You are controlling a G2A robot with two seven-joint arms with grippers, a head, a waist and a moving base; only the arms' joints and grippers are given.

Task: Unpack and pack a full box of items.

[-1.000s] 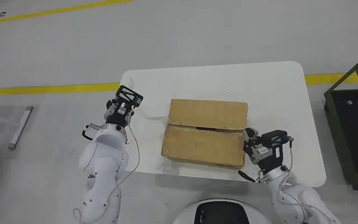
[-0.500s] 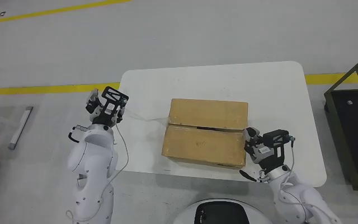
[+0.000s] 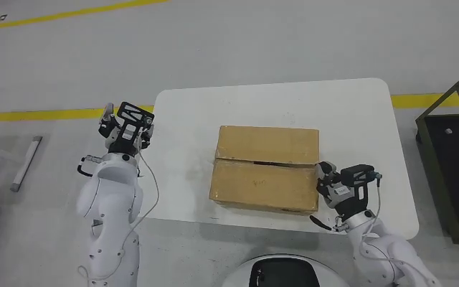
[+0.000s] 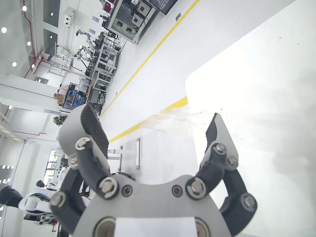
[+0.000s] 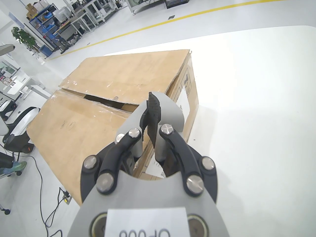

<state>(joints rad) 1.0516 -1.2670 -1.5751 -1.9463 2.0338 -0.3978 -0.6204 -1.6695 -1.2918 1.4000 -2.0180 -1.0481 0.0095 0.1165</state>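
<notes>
A closed brown cardboard box (image 3: 265,168) lies in the middle of the white table (image 3: 344,107), with a dark slit along the seam between its top flaps (image 5: 106,101). My left gripper (image 3: 128,116) hangs open beyond the table's left edge, well away from the box. In the left wrist view, a blurred pale tan strip (image 4: 172,118) shows past my open left gripper (image 4: 153,124); I cannot tell whether it touches a finger. My right gripper (image 3: 320,174) is shut with nothing in it. Its tips (image 5: 151,107) sit against the box's right end, by the seam.
A dark green frame (image 3: 439,154) stands on the floor right of the table. A grey bar (image 3: 26,163) lies on the floor at the left, below a yellow floor line (image 3: 64,113). The table's far and right parts are bare.
My left arm swung left, from over the table's left part to beyond its edge. The thin strip stretched between it and the box is no longer taut. The right gripper barely moved.
</notes>
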